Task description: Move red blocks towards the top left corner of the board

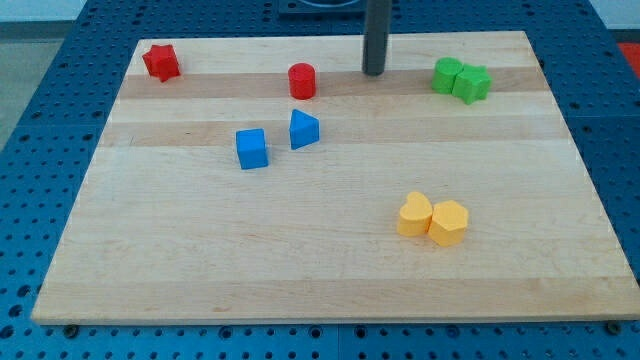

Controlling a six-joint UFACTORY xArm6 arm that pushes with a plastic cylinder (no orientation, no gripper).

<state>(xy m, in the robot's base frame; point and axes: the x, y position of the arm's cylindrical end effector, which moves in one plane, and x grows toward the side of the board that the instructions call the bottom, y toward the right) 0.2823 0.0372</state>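
A red star-shaped block (160, 62) lies near the board's top left corner. A red cylinder (302, 80) stands at the view's top, left of centre. My tip (374, 72) rests on the board to the right of the red cylinder, nearly two block widths apart from it and not touching. The rod rises out of the view's top.
A blue cube (252, 148) and a blue triangular block (303, 129) lie just below the red cylinder. Two green blocks (461, 79) touch each other at the top right. Two yellow blocks (432, 218) touch at the lower right. The wooden board (200, 270) lies on a blue perforated table.
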